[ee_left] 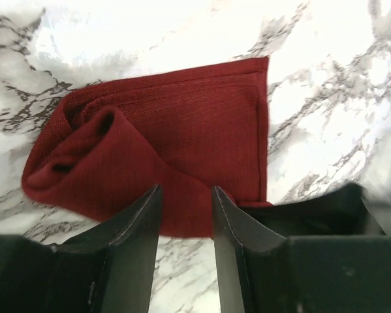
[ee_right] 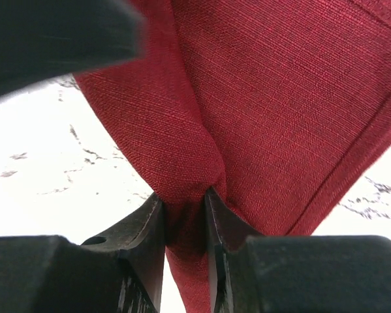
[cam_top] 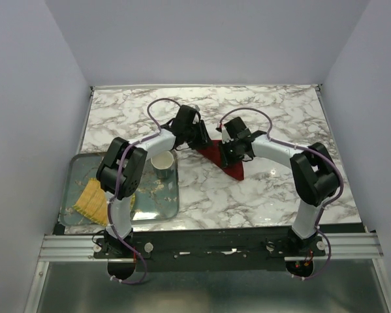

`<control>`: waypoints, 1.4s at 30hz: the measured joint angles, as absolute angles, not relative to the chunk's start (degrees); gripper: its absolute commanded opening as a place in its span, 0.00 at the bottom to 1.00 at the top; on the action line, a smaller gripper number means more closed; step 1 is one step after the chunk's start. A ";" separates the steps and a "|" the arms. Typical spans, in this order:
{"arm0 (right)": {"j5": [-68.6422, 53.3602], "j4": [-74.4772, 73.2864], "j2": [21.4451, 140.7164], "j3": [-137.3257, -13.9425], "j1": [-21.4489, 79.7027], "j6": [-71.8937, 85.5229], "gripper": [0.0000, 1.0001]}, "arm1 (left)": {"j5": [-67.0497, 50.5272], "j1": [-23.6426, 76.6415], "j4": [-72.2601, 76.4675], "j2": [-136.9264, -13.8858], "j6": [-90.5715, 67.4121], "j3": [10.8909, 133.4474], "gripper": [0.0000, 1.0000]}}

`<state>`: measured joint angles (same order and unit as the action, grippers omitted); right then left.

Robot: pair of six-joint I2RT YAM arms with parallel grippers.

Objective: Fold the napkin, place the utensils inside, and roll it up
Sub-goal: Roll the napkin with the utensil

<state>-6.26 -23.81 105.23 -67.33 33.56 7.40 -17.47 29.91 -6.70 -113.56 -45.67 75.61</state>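
Napkin: the dark red soft cloth napkin lies folded in layers on the white marble desk, in the middle of the top view, between the two claws.
Left claw: the black left claw is released. Its jaws stand apart over the napkin's edge and pinch nothing.
Right claw: the black right claw is clenched, grasping a puckered fold of the napkin.
Lower left of top view: a metal tray holds a yellow woven mat and a white cup.

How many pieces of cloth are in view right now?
2. The dark red napkin lies folded mid-table. The yellow woven mat lies in the tray at the near left, partly behind the left arm. More could be hidden under the arms.
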 measured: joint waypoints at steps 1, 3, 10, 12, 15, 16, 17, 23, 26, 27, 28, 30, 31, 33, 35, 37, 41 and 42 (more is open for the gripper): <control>-7.88 -23.81 105.30 -67.33 32.84 7.38 0.25 | -17.17 29.82 -7.27 -112.60 -45.28 75.70 0.47; -12.84 -24.05 105.89 -67.70 30.55 7.09 0.25 | -16.73 29.61 -8.05 -110.87 -44.77 76.01 0.44; -31.62 -25.91 111.98 -71.72 24.32 7.01 0.26 | -16.25 29.39 -8.29 -106.74 -44.23 76.09 0.34; -37.39 -26.87 114.50 -73.25 22.46 7.14 0.26 | -16.27 29.56 -7.90 -106.61 -44.38 75.68 0.33; -44.95 -28.12 117.99 -74.98 19.62 7.44 0.26 | -16.32 30.04 -7.86 -106.63 -44.58 74.63 0.31; -46.68 -28.36 118.83 -75.31 18.96 7.51 0.26 | -16.32 30.26 -7.81 -106.65 -44.64 74.30 0.31; -47.83 -28.45 119.28 -75.48 18.65 7.53 0.27 | -16.32 30.46 -7.77 -106.72 -44.73 74.00 0.31; -51.79 -29.61 121.03 -75.94 17.74 7.53 0.30 | -16.36 30.98 -6.50 -109.36 -45.47 73.01 0.29; -51.70 -29.93 121.03 -75.94 17.82 7.60 0.31 | -16.34 30.98 -5.67 -111.83 -45.50 73.03 0.28; -51.51 -29.95 120.95 -75.92 17.82 7.66 0.31 | -16.34 30.98 -5.54 -112.79 -45.52 73.03 0.27; -51.27 -29.98 120.84 -75.92 17.89 7.68 0.31 | -16.34 30.98 -5.26 -113.67 -45.58 73.06 0.27; -50.24 -30.11 120.29 -75.83 18.04 7.68 0.37 | -16.38 30.98 -4.58 -114.63 -45.71 73.10 0.27; -49.80 -30.13 120.07 -75.81 18.04 7.66 0.39 | -16.49 30.89 -4.14 -114.98 -45.78 73.14 0.27; -47.97 -30.20 118.87 -75.37 18.31 7.55 0.47 | -16.53 30.87 -3.79 -115.07 -45.80 73.14 0.26; -45.43 -30.79 117.40 -74.98 18.94 7.31 0.54 | -16.51 30.87 -3.55 -115.09 -45.82 73.14 0.26; -39.55 -32.32 114.59 -74.83 20.25 6.81 0.57 | -16.49 30.85 -3.40 -115.13 -45.78 73.10 0.26; -27.57 -34.72 108.40 -74.83 24.99 6.02 0.60 | -16.51 30.85 -3.05 -115.33 -45.82 73.06 0.26; -24.60 -35.14 106.78 -74.85 26.59 5.93 0.60 | -16.53 30.87 -3.03 -115.35 -45.82 73.06 0.26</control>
<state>-24.60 -35.14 106.78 -74.85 26.59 5.93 -16.53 30.87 -3.03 -115.35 -45.82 73.06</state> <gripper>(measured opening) 0.582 0.260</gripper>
